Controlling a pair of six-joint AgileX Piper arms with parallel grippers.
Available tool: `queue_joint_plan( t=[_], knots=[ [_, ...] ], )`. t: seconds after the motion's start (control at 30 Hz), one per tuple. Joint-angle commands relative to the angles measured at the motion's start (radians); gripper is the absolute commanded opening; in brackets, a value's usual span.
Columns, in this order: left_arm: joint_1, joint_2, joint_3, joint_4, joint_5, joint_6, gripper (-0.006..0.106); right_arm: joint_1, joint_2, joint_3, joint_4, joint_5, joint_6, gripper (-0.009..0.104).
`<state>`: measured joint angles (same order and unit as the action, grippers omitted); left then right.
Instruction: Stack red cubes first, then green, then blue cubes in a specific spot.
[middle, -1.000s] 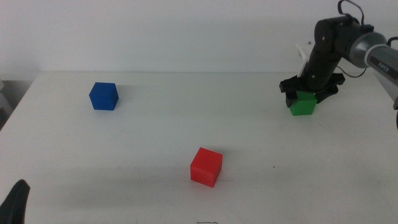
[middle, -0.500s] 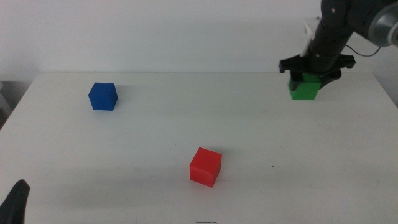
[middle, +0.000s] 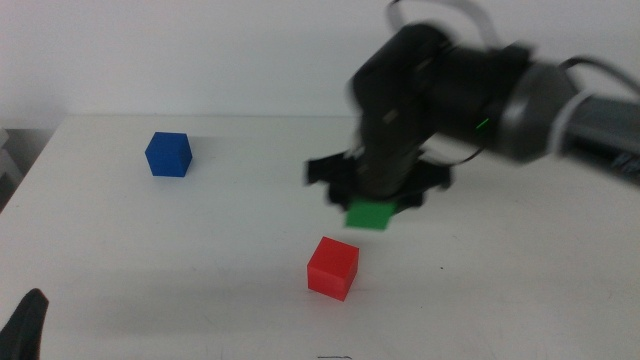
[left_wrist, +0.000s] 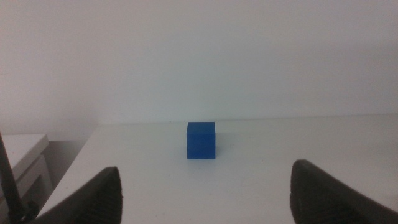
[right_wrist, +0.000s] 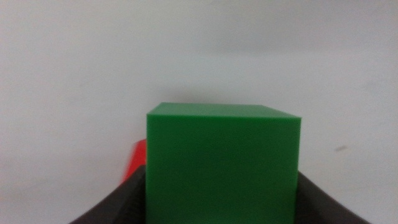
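From my station I see open white surface (middle: 200, 260) all round the red cube (middle: 332, 268), with the far edge well behind it. I read no writing or labels on anything. My right gripper (middle: 372, 210) hangs above the surface just behind the red cube, its jaws clamped on the green cube (middle: 370, 214), which sits between them, clear of the red one. The blue cube (middle: 168, 154) rests well off to the red cube's far left. My left gripper (left_wrist: 205, 186) waits facing it, jaws apart.
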<state>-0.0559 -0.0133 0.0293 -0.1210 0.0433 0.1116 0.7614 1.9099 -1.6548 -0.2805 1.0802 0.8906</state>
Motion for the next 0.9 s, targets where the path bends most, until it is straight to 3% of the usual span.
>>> queue_joint_plan(
  t=[0.0, 0.27, 0.87],
  knots=[
    [-0.001, -0.02, -0.003, -0.012, -0.084, -0.004, 0.091, 0.047, -0.039, -0.028, -0.085, -0.026, 0.103, -0.001],
    [-0.001, -0.02, -0.003, -0.012, -0.084, -0.004, 0.091, 0.084, -0.005, -0.044, -0.11, -0.02, 0.265, -0.001],
    [-0.001, -0.02, -0.003, -0.012, -0.084, -0.004, 0.091, 0.126, 0.046, -0.044, -0.092, -0.021, 0.346, -0.001]
  ],
)
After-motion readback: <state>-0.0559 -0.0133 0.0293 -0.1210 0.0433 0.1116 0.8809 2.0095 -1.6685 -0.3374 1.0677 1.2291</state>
